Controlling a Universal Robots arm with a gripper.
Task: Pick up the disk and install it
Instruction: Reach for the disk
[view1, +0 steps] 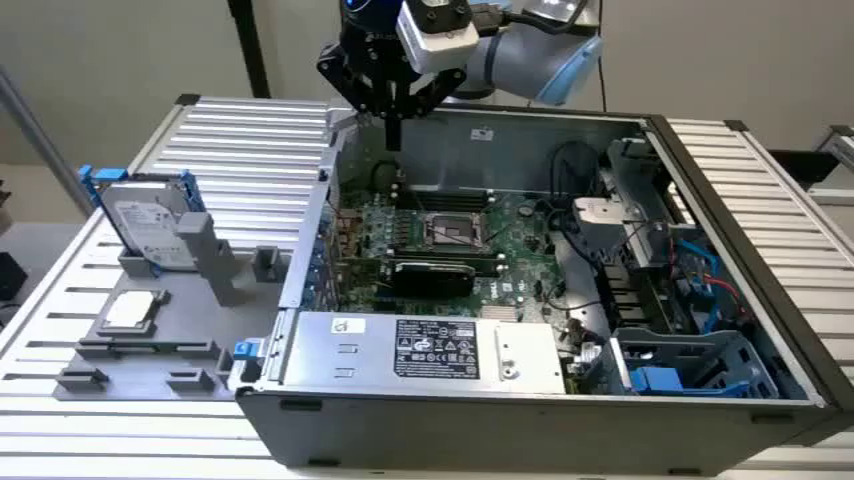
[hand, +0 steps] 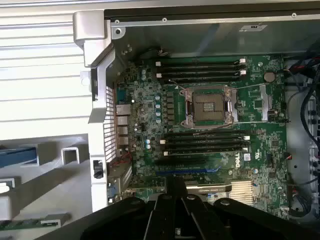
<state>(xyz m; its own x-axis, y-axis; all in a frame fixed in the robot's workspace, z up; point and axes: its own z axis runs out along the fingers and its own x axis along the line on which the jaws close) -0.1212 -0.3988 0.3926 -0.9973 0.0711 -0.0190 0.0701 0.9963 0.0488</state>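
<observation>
1. wall (view1: 107, 50) at the back is plain off-white; light looks soft and even, shadows pretty faint
2. surface (view1: 240, 130) is all ribbed silver metal slats, kinda shiny; it runs out to both sides of the exterior view
3. skinny black pole (view1: 248, 45) stands upright in front of the wall, toward the exterior view's left
4. slanted grey metal bar (view1: 24, 130) at the far left edge; what looks like pale floor (view1: 34, 215) just past the surface there

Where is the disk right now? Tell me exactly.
The disk stands on edge in the grey holder on the exterior view's left, outside the open computer case, behind the small silver chip; the gripper hangs over the case, apart from it.
</observation>
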